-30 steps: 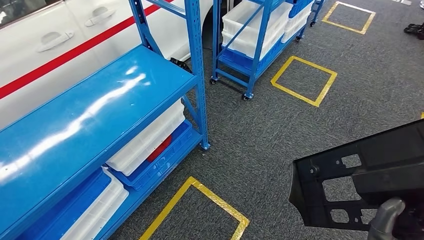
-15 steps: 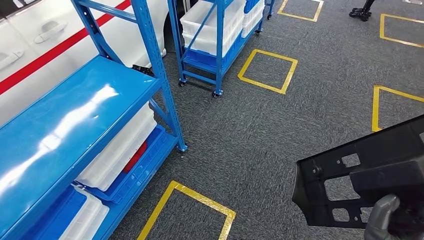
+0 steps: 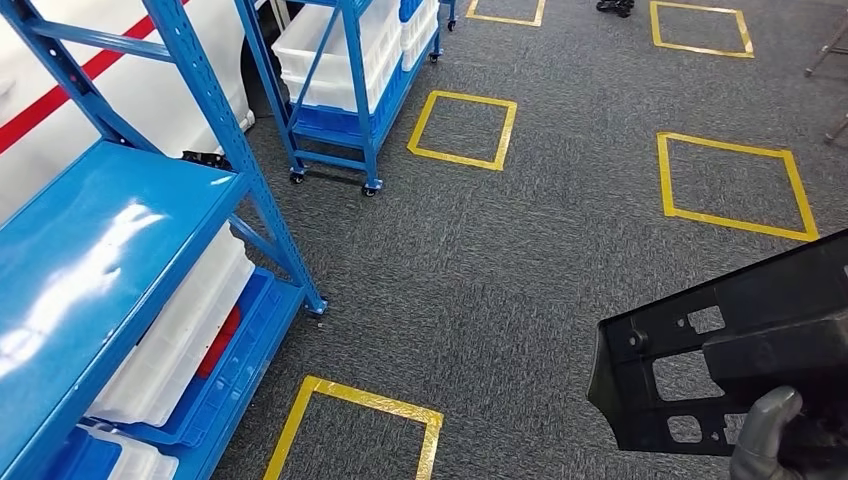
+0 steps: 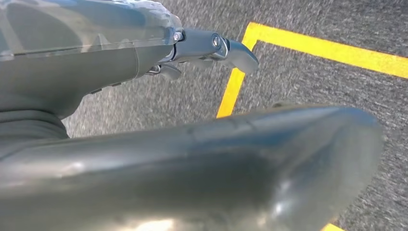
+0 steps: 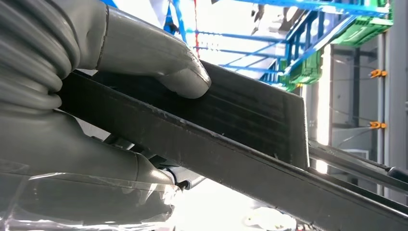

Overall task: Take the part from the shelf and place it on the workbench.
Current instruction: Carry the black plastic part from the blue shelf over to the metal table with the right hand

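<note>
Swinging round since a second ago, the head view has slid the blue shelf [image 3: 120, 260] toward the left edge and brought more yellow floor squares into sight, while the black part [image 3: 740, 350] sits at the same lower right spot of the picture. That part is a flat black panel with rectangular cut-outs, held up over the grey carpet [image 3: 500, 260], off the shelf and resting on no surface. The right hand [image 3: 768, 440] grips it: in the right wrist view the grey thumb [image 5: 159, 62] presses flat on one ribbed face of the part [image 5: 250, 125], with the rest of the hand clamped beneath its edge. The left hand [image 4: 211, 48] hangs over the carpet beside a yellow tape line [image 4: 327, 50], dark fingers apart and holding nothing.

Out on the floor, the nearest yellow square [image 3: 350, 430] lies just off the shelf's front corner. White bins [image 3: 170, 340] sit on the shelf's lower tier. Further back, a wheeled blue rack [image 3: 340, 90] carries more white bins, with another yellow square [image 3: 462, 128] beside it.
</note>
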{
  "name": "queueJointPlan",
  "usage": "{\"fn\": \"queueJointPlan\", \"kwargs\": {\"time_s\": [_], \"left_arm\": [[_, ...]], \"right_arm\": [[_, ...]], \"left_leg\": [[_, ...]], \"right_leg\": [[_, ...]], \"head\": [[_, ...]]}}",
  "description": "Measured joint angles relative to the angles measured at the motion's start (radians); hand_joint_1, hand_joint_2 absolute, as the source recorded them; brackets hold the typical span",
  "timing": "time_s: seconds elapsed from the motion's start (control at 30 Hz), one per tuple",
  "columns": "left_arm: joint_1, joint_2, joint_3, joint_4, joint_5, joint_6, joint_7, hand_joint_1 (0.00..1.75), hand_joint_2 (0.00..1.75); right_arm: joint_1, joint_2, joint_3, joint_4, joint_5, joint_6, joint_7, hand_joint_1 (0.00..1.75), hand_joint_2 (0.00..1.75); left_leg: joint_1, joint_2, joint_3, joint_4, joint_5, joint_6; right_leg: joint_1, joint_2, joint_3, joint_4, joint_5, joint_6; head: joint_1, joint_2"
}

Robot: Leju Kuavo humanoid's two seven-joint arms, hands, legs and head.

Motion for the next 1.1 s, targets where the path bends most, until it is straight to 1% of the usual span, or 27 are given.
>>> {"fn": "queueJointPlan", "kwargs": {"time_s": [0.03, 0.07, 0.1, 0.13, 0.17, 0.2, 0.23, 0.27, 0.3, 0.37, 0.4, 0.43, 0.5, 0.53, 0.57, 0.63, 0.67, 0.7, 0.73, 0.77, 0.8, 0.87, 0.9, 0.93, 1.0, 1.03, 1.1], "left_arm": [[-0.001, 0.0, 0.0, 0.0, -0.001, -0.004, -0.003, 0.0, 0.0], [-0.001, 0.0, 0.0, 0.0, -0.001, -0.008, -0.004, 0.0, 0.0], [0.0, 0.0, 0.0, 0.0, -0.002, -0.011, -0.005, 0.0, 0.0], [0.002, 0.001, 0.0, 0.0, -0.002, -0.012, -0.006, 0.0, 0.0], [0.004, 0.001, 0.0, 0.0, -0.002, -0.013, -0.006, 0.0, 0.0], [0.005, 0.002, 0.0, 0.0, -0.002, -0.013, -0.006, 0.0, 0.0], [0.004, 0.002, 0.0, 0.001, -0.002, -0.014, -0.006, 0.0, 0.0], [0.003, 0.002, 0.0, 0.001, -0.002, -0.015, -0.007, 0.0, 0.0], [0.002, 0.002, 0.0, 0.001, -0.003, -0.018, -0.008, 0.0, 0.0], [0.001, 0.003, 0.0, 0.001, -0.004, -0.024, -0.009, 0.0, 0.0], [0.001, 0.003, 0.0, 0.001, -0.005, -0.026, -0.008, 0.0, 0.0], [0.0, 0.004, -0.001, 0.001, -0.005, -0.029, -0.007, 0.0, 0.0], [-0.004, 0.004, -0.001, 0.001, -0.002, -0.033, -0.002, 0.0, 0.0], [-0.005, 0.004, -0.001, 0.001, 0.003, -0.034, 0.0, 0.0, 0.0], [-0.006, 0.004, -0.001, 0.001, 0.008, -0.034, 0.003, 0.0, 0.0], [-0.004, 0.004, 0.0, 0.001, 0.018, -0.033, 0.007, 0.0, 0.0], [-0.003, 0.004, 0.0, 0.001, 0.021, -0.032, 0.008, 0.0, 0.0], [-0.001, 0.004, 0.0, 0.001, 0.023, -0.031, 0.009, 0.0, 0.0], [0.0, 0.004, 0.0, 0.001, 0.026, -0.03, 0.01, 0.0, 0.0], [0.002, 0.004, 0.0, 0.001, 0.03, -0.028, 0.011, 0.0, 0.0], [0.002, 0.004, 0.001, 0.001, 0.035, -0.026, 0.012, 0.0, 0.0], [0.004, 0.005, 0.005, 0.002, 0.05, -0.02, 0.016, 0.0, 0.0], [0.003, 0.006, 0.008, 0.003, 0.061, -0.016, 0.019, 0.0, 0.0], [0.003, 0.006, 0.013, 0.004, 0.071, -0.012, 0.023, 0.0, 0.0], [-0.001, 0.003, 0.024, 0.004, 0.089, -0.002, 0.032, 0.0, 0.0], [-0.003, 0.0, 0.029, 0.004, 0.095, 0.004, 0.035, 0.0, 0.0], [-0.005, -0.006, 0.037, 0.004, 0.102, 0.014, 0.039, 0.0, 0.0]], "right_arm": [[0.004, -0.004, 0.001, -0.004, 0.0, -0.004, 0.0, 1.75, 1.75], [0.005, -0.008, 0.002, -0.006, 0.0, -0.008, 0.0, 1.75, 1.75], [0.005, -0.013, 0.003, -0.008, 0.001, -0.011, 0.0, 1.75, 1.75], [0.004, -0.018, 0.004, -0.008, 0.001, -0.013, 0.0, 1.75, 1.75], [0.005, -0.021, 0.005, -0.008, 0.002, -0.015, 0.0, 1.75, 1.75], [0.006, -0.024, 0.006, -0.008, 0.002, -0.016, 0.0, 1.75, 1.75], [0.007, -0.026, 0.006, -0.008, 0.002, -0.017, 0.0, 1.75, 1.75], [0.007, -0.028, 0.006, -0.008, 0.003, -0.019, 0.0, 1.75, 1.75], [0.007, -0.029, 0.006, -0.008, 0.003, -0.02, 0.0, 1.75, 1.75], [0.007, -0.033, 0.008, -0.009, 0.01, -0.022, 0.0, 1.75, 1.75], [0.007, -0.034, 0.01, -0.009, 0.016, -0.025, 0.0, 1.75, 1.75], [0.008, -0.034, 0.014, -0.01, 0.024, -0.029, 0.0, 1.75, 1.75], [0.01, -0.035, 0.027, -0.013, 0.048, -0.04, 0.0, 1.75, 1.75], [0.012, -0.035, 0.036, -0.015, 0.064, -0.046, 0.0, 1.75, 1.75], [0.012, -0.035, 0.049, -0.018, 0.081, -0.051, 0.0, 1.75, 1.75], [0.012, -0.035, 0.08, -0.021, 0.112, -0.061, 0.0, 1.75, 1.75], [0.011, -0.035, 0.096, -0.021, 0.123, -0.065, 0.0, 1.75, 1.75], [0.011, -0.035, 0.111, -0.021, 0.131, -0.07, 0.0, 1.75, 1.75], [0.011, -0.035, 0.124, -0.02, 0.137, -0.075, 0.0, 1.75, 1.75], [0.011, -0.035, 0.136, -0.02, 0.142, -0.081, 0.0, 1.75, 1.75], [0.011, -0.035, 0.15, -0.02, 0.148, -0.087, 0.0, 1.75, 1.75], [0.008, -0.036, 0.179, -0.018, 0.16, -0.101, 0.0, 1.75, 1.75], [0.004, -0.036, 0.196, -0.016, 0.167, -0.11, 0.0, 1.75, 1.75], [0.0, -0.037, 0.213, -0.013, 0.173, -0.119, 0.0, 1.75, 1.75], [-0.008, -0.041, 0.249, -0.005, 0.182, -0.132, 0.001, 1.75, 1.75], [-0.013, -0.044, 0.264, -0.001, 0.186, -0.136, 0.001, 1.75, 1.75], [-0.028, -0.05, 0.29, 0.007, 0.194, -0.143, 0.003, 1.75, 1.75]], "left_leg": [[0.001, 0.016, 0.004, -0.009, 0.007, 0.005], [0.002, 0.033, 0.007, -0.019, 0.013, 0.01], [0.003, 0.05, 0.008, -0.024, 0.017, 0.014], [0.001, 0.067, 0.007, -0.025, 0.018, 0.017], [-0.001, 0.084, 0.006, -0.024, 0.018, 0.018], [-0.002, 0.101, 0.004, -0.024, 0.017, 0.018], [-0.003, 0.117, 0.003, -0.022, 0.016, 0.016], [-0.002, 0.131, 0.003, -0.02, 0.014, 0.014], [-0.002, 0.144, 0.003, -0.017, 0.011, 0.01], [-0.005, 0.166, 0.003, -0.005, 0.001, -0.002], [-0.006, 0.176, 0.004, -0.001, -0.003, -0.008], [-0.007, 0.184, 0.006, 0.001, -0.005, -0.015], [-0.004, 0.197, 0.01, 0.002, -0.008, -0.027], [-0.002, 0.185, 0.009, 0.011, -0.018, -0.032], [0.001, 0.161, -0.003, 0.04, -0.041, -0.037], [0.005, 0.103, -0.054, 0.156, -0.111, -0.041], [0.006, 0.088, -0.087, 0.227, -0.143, -0.041], [0.006, 0.082, -0.111, 0.279, -0.159, -0.039], [0.005, 0.08, -0.121, 0.298, -0.155, -0.035], [0.003, 0.076, -0.11, 0.273, -0.129, -0.029], [0.0, 0.065, -0.083, 0.212, -0.09, -0.021], [-0.005, 0.015, -0.02, 0.069, -0.027, -0.006], [-0.009, -0.005, -0.003, 0.026, -0.013, -0.002], [-0.011, -0.015, 0.003, 0.007, -0.011, 0.0], [-0.012, 0.007, 0.005, -0.005, -0.002, 0.005], [-0.011, 0.021, 0.008, -0.015, 0.005, 0.01], [-0.007, 0.051, 0.011, -0.036, 0.022, 0.021]], "right_leg": [[0.002, -0.021, -0.008, 0.012, -0.008, 0.004], [0.005, -0.054, -0.023, 0.041, -0.028, 0.006], [0.007, -0.093, -0.046, 0.091, -0.059, 0.006], [0.007, -0.119, -0.074, 0.153, -0.094, 0.009], [0.005, -0.131, -0.101, 0.213, -0.121, 0.012], [0.002, -0.137, -0.115, 0.251, -0.132, 0.016], [-0.001, -0.141, -0.113, 0.256, -0.125, 0.019], [-0.003, -0.148, -0.09, 0.222, -0.103, 0.022], [-0.005, -0.163, -0.05, 0.157, -0.073, 0.023], [-0.001, -0.201, 0.019, 0.04, -0.04, 0.016], [0.002, -0.211, 0.034, 0.011, -0.036, 0.01], [0.007, -0.209, 0.035, 0.006, -0.038, 0.002], [0.008, -0.185, 0.03, 0.002, -0.031, -0.012], [0.007, -0.175, 0.028, -0.002, -0.027, -0.02], [0.004, -0.165, 0.026, -0.005, -0.023, -0.027], [0.006, -0.144, 0.02, -0.007, -0.016, -0.037], [0.009, -0.131, 0.015, -0.007, -0.013, -0.041], [0.013, -0.117, 0.012, -0.006, -0.011, -0.043], [0.016, -0.103, 0.009, -0.005, -0.009, -0.044], [0.02, -0.087, 0.008, -0.004, -0.007, -0.045], [0.022, -0.073, 0.008, -0.003, -0.005, -0.045], [0.022, -0.048, 0.006, -0.002, -0.001, -0.041], [0.02, -0.038, 0.004, -0.001, 0.003, -0.037], [0.018, -0.026, 0.0, -0.002, 0.007, -0.031], [0.015, -0.004, -0.006, -0.004, 0.016, -0.018], [0.017, -0.012, -0.01, 0.001, 0.013, -0.013], [0.022, -0.067, -0.038, 0.056, -0.029, -0.007]], "head": [[0.0, 0.0], [0.0, 0.0], [0.0, 0.0], [0.0, 0.0], [0.0, 0.0], [0.0, 0.0], [0.0, 0.0], [0.0, 0.0], [0.0, 0.0], [0.0, 0.0], [0.0, 0.0], [0.0, 0.0], [0.0, 0.0], [0.0, 0.0], [0.0, 0.0], [0.0, 0.0], [0.0, 0.0], [0.0, 0.0], [0.0, 0.0], [0.0, 0.0], [0.0, 0.0], [0.0, 0.0], [0.0, 0.0], [0.0, 0.0], [0.0, 0.0], [0.0, 0.0], [0.001, 0.0]]}}
